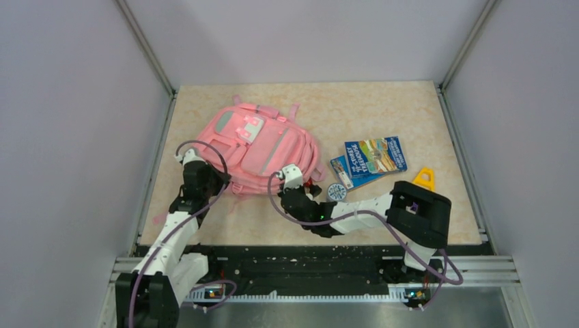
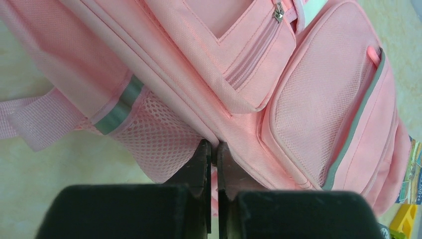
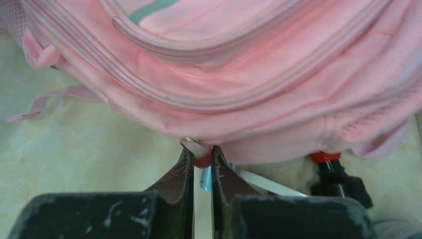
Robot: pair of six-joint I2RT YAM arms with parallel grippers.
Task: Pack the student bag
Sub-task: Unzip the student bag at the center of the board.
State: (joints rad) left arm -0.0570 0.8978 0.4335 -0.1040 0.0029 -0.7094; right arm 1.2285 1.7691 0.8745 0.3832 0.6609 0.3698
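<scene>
Well, the student bag (image 1: 263, 147) lies flat, pockets up, on the left half of the table (image 1: 410, 109), its long way running from far left to near right; the left gripper (image 2: 212, 149) is pinched tight on its side seam; the right gripper (image 3: 201, 152) is squeezed on a small red-and-white tab (image 3: 203, 160) at its near edge; bare tabletop shows behind the books (image 1: 372, 158).

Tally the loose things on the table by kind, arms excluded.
student bag: 1
books: 2, upper book on lower book
round disc: 1
yellow object: 1
black item with red band, at the bag's edge: 1
thin white and light-blue item, by the bag's near edge: 1
Total: 7. Anything hidden under the bag is not counted.
</scene>
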